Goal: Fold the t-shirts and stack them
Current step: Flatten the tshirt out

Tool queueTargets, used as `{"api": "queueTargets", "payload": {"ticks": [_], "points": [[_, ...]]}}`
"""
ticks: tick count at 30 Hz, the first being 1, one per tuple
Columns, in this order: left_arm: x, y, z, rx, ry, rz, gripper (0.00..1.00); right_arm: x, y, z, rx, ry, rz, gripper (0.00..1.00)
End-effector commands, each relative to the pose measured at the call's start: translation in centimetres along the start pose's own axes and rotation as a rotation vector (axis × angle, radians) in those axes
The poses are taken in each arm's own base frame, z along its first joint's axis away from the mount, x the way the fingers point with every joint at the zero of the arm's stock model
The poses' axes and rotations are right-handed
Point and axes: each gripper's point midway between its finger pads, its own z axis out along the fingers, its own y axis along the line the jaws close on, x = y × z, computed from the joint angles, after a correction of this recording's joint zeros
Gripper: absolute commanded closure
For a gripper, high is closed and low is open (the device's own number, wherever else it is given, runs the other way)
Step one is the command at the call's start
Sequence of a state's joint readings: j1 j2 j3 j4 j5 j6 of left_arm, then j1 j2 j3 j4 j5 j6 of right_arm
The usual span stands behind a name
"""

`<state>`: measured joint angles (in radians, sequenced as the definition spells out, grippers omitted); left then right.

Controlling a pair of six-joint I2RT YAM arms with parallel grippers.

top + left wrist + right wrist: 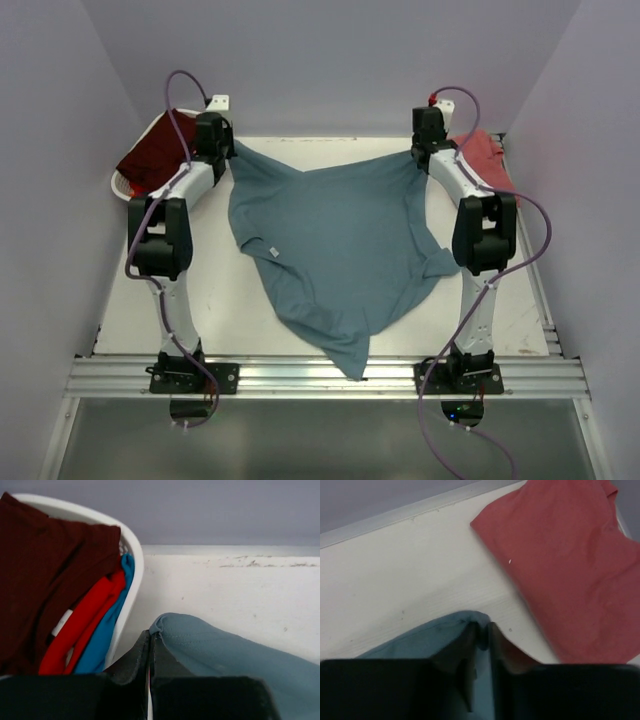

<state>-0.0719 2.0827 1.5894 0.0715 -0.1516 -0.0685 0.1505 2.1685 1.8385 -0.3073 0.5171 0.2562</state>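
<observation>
**Teal shirt, pinched at two corners, spread mid-table**

Item: teal shirt (330, 250), centre of the top view, lying rumpled on the table (200, 300); its lower tip hangs over the near edge onto the rail (300, 378) at bottom centre

Holders: left gripper (151, 636) clenched on a fold of the shirt's upper-left corner; right gripper (481, 626) clenched on the upper-right corner, cloth showing between the tips

Risks, as judged: each hold takes only a thin bit of edge, so a hard pull or an uneven lift may slip a corner free; the overhanging tip may drag or catch on the rail; the sleeve at mid right lies just beside the right arm and could be trapped under it; the left gripper works just beside the basket (134, 555), where the draped maroon shirt (45, 565) could be snagged

Top view only: the teal shirt's full outline, its wrinkles, the overhang, both arms

Left wrist only: red shirt (85, 625) and blue shirt (107, 630) tucked in the basket beside the maroon one

Right wrist only: salmon shirt (570, 565) lying flat at upper right, near the gripper but apart from the teal cloth; the top view half hides it behind the arm
</observation>
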Motion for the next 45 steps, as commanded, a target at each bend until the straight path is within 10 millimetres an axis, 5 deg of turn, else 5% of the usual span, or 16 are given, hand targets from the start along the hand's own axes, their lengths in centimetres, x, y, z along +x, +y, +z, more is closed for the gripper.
{"api": "queueTargets", "payload": {"ticks": [1,2,3,4,5,6,9,13,15,17,18,19,22,33,38,45], "points": [[-9.9,-0.6,-1.3,0.069,-0.236,-0.059,1.00,-6.5,-1.3,-1.4,0.038,-0.173,0.074,0.68],[-12.6,-0.8,-2.8,0.088,-0.289,-0.070,0.79,-7.5,-1.5,-2.7,0.021,-0.197,0.086,0.34],[-13.8,-1.1,-3.9,0.107,-0.316,-0.078,0.62,-7.9,-1.5,-3.3,0.004,-0.209,0.096,0.26],[-15.9,-1.3,-6.3,0.118,-0.372,-0.094,0.24,-8.6,-1.5,-4.9,-0.034,-0.225,0.108,0.21],[-16.6,-1.1,-7.6,0.119,-0.399,-0.096,0.05,-7.2,-1.3,-4.5,-0.043,-0.196,0.090,0.21],[-17.0,-1.8,-8.7,0.125,-0.414,-0.092,0.00,-8.7,-1.5,-6.6,-0.068,-0.240,0.112,0.18],[-16.1,-3.5,-11.1,0.114,-0.375,-0.065,0.00,-7.7,-1.5,-9.1,-0.097,-0.245,0.096,0.14],[-12.3,-6.9,-10.9,0.186,-0.243,-0.091,0.00,-4.0,-0.7,-10.9,-0.169,-0.179,0.044,0.17],[-8.7,-8.8,-10.3,0.221,-0.111,-0.082,0.04,-2.7,-0.7,-11.4,-0.189,-0.149,0.052,0.24],[-5.9,-10.0,-10.3,0.261,-0.060,-0.108,0.19,-1.4,-1.0,-12.1,-0.216,-0.130,0.050,0.54],[-4.8,-11.1,-10.5,0.301,-0.039,-0.115,0.28,-0.7,-0.6,-12.4,-0.249,-0.112,0.040,0.70],[-2.6,-11.5,-10.3,0.308,0.006,-0.133,0.55,-0.1,-0.7,-12.5,-0.249,-0.095,0.036,1.00],[1.4,-13.1,-10.1,0.343,0.106,-0.156,1.00,2.4,-0.5,-12.0,-0.251,0.001,0.009,1.00],[10.4,-17.5,-13.7,0.397,0.281,-0.173,1.00,9.3,1.3,-10.2,-0.296,0.255,-0.031,1.00],[12.5,-19.7,-16.1,0.446,0.275,-0.176,1.00,12.5,2.6,-9.2,-0.333,0.363,-0.041,1.00],[17.0,-19.0,-15.5,0.378,0.347,-0.147,1.00,14.6,3.2,-7.4,-0.312,0.420,-0.050,1.00]]}}
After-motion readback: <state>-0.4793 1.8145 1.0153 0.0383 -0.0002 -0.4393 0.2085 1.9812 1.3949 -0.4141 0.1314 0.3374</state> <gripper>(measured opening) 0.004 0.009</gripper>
